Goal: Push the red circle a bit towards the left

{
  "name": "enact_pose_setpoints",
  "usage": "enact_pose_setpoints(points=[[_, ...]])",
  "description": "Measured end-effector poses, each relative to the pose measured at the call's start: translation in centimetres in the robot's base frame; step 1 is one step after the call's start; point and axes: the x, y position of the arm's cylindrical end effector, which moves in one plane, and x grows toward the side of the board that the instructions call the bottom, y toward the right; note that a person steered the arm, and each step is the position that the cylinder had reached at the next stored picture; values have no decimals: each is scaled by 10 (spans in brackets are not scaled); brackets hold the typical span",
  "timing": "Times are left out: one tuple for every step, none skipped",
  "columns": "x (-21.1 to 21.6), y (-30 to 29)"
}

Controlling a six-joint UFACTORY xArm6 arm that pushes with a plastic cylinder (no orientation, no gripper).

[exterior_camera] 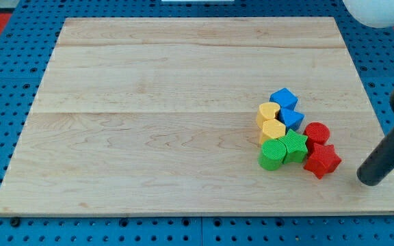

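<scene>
The red circle sits at the right side of a tight cluster of blocks on the wooden board. Just below it lies a red star. My tip is on the board to the right of the cluster, lower right of the red circle and about a block's width right of the red star, touching neither. To the circle's left are a green star, a green circle, two yellow blocks and two blue blocks.
The board rests on a blue perforated base. A white rounded robot part shows at the view's top right corner. The board's right edge is close behind my tip.
</scene>
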Motion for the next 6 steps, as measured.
enact_pose_setpoints(points=[[-22, 0], [-66, 0], [-110, -10], [-112, -33], [-87, -34], [-64, -49]])
